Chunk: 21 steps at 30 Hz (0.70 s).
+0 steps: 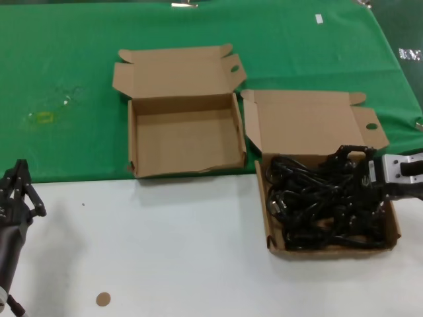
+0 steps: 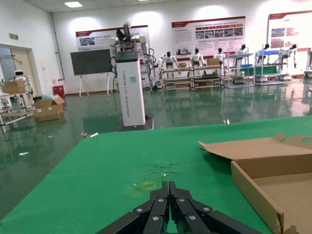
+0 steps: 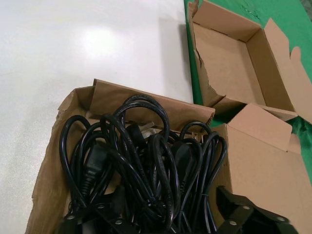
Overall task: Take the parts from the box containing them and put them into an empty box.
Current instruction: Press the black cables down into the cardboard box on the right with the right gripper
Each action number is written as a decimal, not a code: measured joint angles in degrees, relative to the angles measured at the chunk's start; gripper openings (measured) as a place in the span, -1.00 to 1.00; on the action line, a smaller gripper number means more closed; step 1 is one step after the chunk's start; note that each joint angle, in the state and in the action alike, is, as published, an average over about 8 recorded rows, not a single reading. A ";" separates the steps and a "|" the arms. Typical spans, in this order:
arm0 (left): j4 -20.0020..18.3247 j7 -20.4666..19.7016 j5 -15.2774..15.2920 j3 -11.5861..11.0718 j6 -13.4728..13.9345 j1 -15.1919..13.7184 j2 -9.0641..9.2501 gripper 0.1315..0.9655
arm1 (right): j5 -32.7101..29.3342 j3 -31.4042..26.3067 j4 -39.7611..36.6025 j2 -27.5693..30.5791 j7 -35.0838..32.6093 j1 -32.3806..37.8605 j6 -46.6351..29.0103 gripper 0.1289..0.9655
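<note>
The box containing them [image 1: 330, 251] sits at the right on the white table, its lid [image 1: 304, 122] folded back. It is packed with the parts [image 1: 310, 205], a tangle of black power cords [image 3: 141, 161]. My right gripper [image 1: 353, 181] reaches into this box from the right. It is open, its jaws straddling the cords [image 3: 165, 207]. The empty box [image 1: 185, 142] lies open to the left on the green cloth and also shows in the right wrist view [image 3: 229, 63]. My left gripper [image 1: 20, 178] waits shut at the lower left, pointing over the cloth [image 2: 170, 187].
A green cloth [image 1: 66, 66] covers the back half of the table, with a yellowish mark [image 1: 43, 117] at its left. The white tabletop [image 1: 172, 244] lies in front, with a small brown disc [image 1: 102, 299] near the front edge.
</note>
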 joint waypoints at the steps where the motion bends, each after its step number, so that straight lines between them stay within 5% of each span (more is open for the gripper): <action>1: 0.00 0.00 0.00 0.00 0.00 0.00 0.00 -0.95 | -0.11 0.04 -0.12 -0.11 -0.08 0.05 -0.04 0.48; 11: 0.00 0.00 -0.01 0.00 0.00 0.00 0.00 -0.95 | -1.61 0.06 -1.16 -0.80 -0.98 0.56 -0.36 -0.09; 15: 0.00 0.00 -0.01 0.00 0.00 0.00 0.00 -0.95 | -1.96 0.09 -1.14 -0.73 -0.88 0.57 -0.77 -0.09; 21: 0.00 0.00 -0.01 0.00 0.00 0.00 0.00 -0.95 | -2.17 0.30 0.08 0.08 0.14 0.42 -1.95 -0.43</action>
